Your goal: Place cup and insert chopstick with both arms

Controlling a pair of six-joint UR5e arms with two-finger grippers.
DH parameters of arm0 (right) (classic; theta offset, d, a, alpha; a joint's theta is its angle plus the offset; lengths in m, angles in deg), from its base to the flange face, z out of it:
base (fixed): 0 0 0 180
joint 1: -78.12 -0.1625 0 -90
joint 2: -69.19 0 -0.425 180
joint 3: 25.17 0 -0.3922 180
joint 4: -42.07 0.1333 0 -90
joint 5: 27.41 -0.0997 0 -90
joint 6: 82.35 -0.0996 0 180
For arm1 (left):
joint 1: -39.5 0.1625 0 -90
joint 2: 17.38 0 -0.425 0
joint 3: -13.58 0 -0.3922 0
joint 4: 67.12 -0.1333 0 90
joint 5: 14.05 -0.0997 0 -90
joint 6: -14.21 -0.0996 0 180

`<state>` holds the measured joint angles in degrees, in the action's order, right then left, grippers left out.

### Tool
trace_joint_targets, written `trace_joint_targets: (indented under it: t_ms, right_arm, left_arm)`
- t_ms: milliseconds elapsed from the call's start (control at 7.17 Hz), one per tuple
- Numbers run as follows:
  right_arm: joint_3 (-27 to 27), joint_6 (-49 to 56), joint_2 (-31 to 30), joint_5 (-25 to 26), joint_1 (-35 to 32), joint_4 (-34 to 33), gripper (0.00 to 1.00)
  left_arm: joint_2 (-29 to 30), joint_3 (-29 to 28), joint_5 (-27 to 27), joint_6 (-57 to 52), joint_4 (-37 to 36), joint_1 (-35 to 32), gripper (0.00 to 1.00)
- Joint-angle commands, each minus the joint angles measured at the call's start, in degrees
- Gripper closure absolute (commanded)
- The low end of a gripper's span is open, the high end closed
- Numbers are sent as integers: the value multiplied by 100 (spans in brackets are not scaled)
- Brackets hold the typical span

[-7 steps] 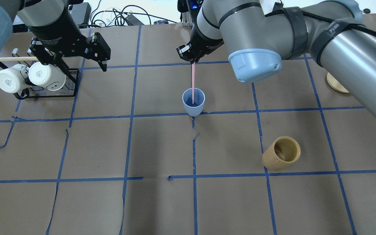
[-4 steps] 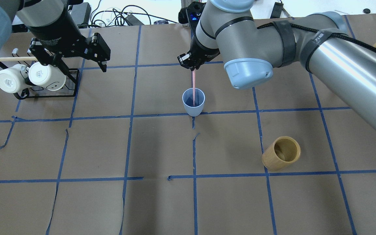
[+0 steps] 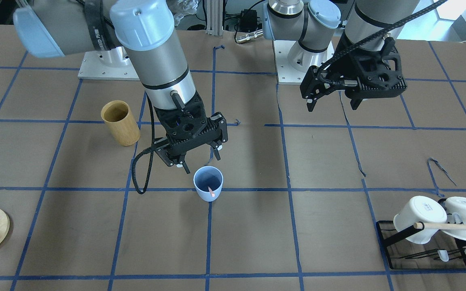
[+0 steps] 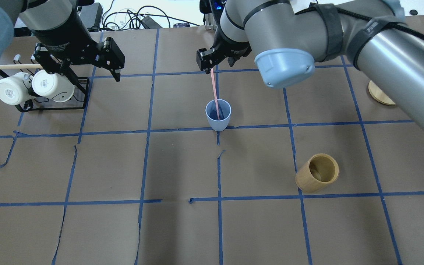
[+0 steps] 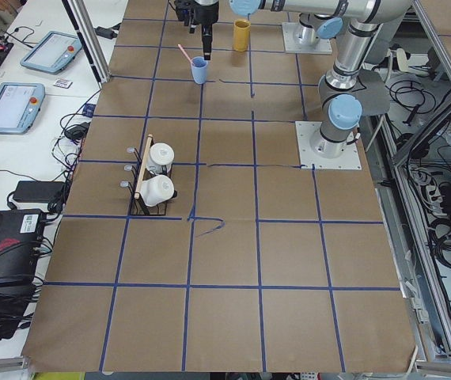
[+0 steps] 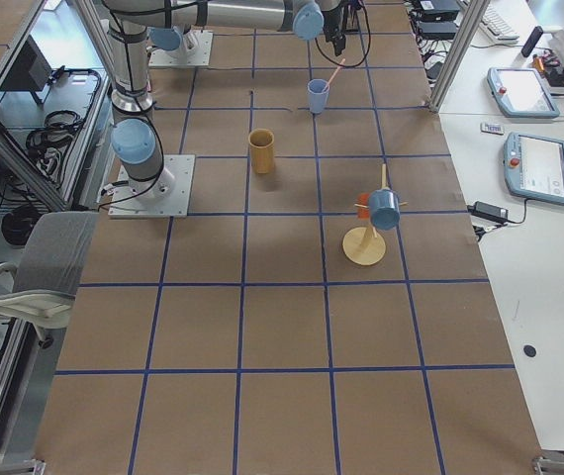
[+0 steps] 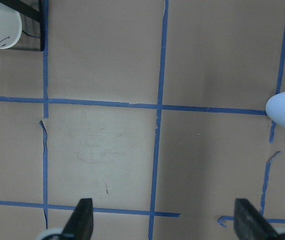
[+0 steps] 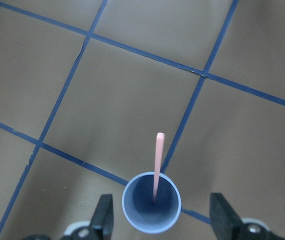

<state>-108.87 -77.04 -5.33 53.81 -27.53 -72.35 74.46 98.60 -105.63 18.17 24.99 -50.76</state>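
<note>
Right gripper (image 3: 201, 161) jaws stand wide apart, holding nothing, directly above the blue cup (image 3: 208, 184). The pink chopstick (image 4: 215, 92) stands free in that upright cup, leaning on its rim; the cup sits on a blue tape line (image 4: 182, 129). Left gripper (image 3: 332, 107) jaws are likewise spread wide and empty, well apart from the cup, nearer the mug rack (image 4: 57, 108).
</note>
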Motion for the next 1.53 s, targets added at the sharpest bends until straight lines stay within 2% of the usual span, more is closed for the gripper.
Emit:
trace_joint_targets:
  t_ms: [0, 140, 279, 419, 558, 698, 1395]
  right_arm:
    - [618, 75, -403, 663, 429, 2038, 20]
    - [609, 66, -797, 667, 928, 2969, 17]
    - [522, 153, -1184, 684, 1263, 3439, 17]
    - [86, 198, -1545, 737, 1345, 3435, 17]
    - [-475, 207, -1879, 798, 1354, 2896, 17]
    - [-681, 181, -1969, 755, 1346, 2533, 0]
    - [-691, 120, -1970, 790, 1354, 2460, 0]
  left_arm:
    - [-8, -3, 0, 0, 9, 0, 0]
    - [1, -3, 0, 0, 0, 0, 0]
    - [-8, 6, 0, 0, 0, 0, 0]
    - [-8, -3, 0, -9, 9, 0, 0]
    - [-17, 6, 0, -9, 9, 0, 0]
    - [-17, 14, 0, -9, 9, 0, 0]
    - [18, -3, 9, -9, 0, 0, 0]
